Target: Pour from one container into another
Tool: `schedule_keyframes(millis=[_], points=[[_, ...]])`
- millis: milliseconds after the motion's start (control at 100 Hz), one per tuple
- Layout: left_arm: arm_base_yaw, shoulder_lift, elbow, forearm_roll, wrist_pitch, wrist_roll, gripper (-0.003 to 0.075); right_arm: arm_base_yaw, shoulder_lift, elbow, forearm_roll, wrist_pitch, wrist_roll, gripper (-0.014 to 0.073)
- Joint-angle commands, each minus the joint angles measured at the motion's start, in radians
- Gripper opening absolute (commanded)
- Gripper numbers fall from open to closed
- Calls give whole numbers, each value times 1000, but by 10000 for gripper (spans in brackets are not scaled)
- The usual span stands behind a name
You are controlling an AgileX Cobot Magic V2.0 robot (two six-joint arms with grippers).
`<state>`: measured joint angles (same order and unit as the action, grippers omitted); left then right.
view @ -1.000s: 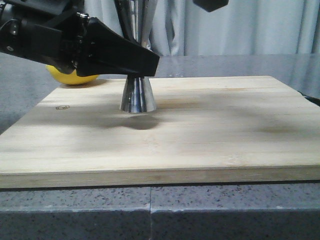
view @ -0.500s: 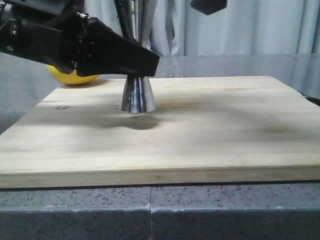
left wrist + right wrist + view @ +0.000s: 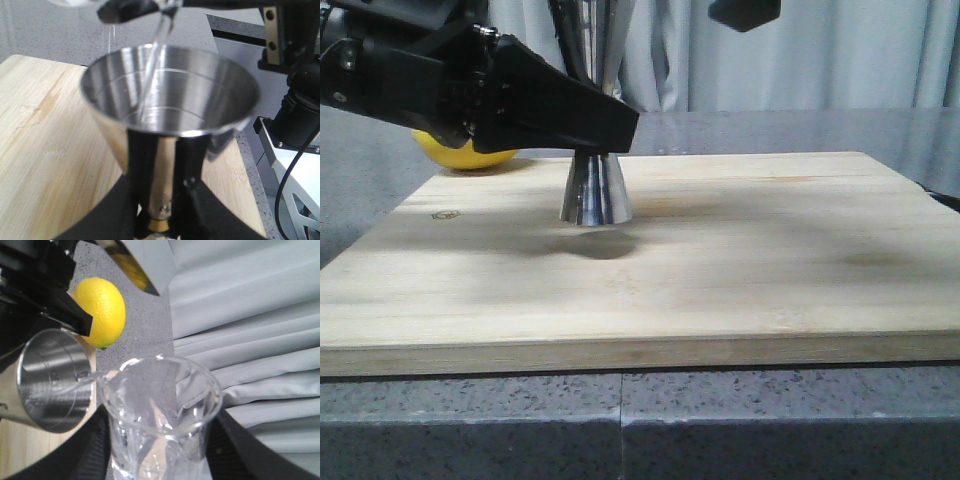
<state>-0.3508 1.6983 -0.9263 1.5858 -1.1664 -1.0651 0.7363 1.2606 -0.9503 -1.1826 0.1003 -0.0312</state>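
While the left gripper (image 3: 160, 200) clamps the jigger's (image 3: 172, 95) waist, keeping it upright a little above the wooden board (image 3: 720, 260), the right gripper (image 3: 155, 450) holds the tilted beaker (image 3: 160, 410) just above, its lip aimed over the open cup, liquid streaming down.

We've got a mirror-shiny steel jigger (image 3: 595, 190), a clear smooth glass beaker (image 3: 160, 425), a pale matt wooden board (image 3: 720, 260), speckled stone worktop (image 3: 770, 420), and matt black fingers (image 3: 560, 110).
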Motion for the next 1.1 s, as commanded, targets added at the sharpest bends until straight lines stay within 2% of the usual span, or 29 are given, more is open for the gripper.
schedule_keyframes(millis=[0, 1090], points=[[-9, -47, -27, -47, -64, -6, -2, 1, -35, -38, -31, -21, -3, 142], [-9, -47, -27, -47, -64, -6, -2, 1, -35, -38, -197, -36, -3, 142]])
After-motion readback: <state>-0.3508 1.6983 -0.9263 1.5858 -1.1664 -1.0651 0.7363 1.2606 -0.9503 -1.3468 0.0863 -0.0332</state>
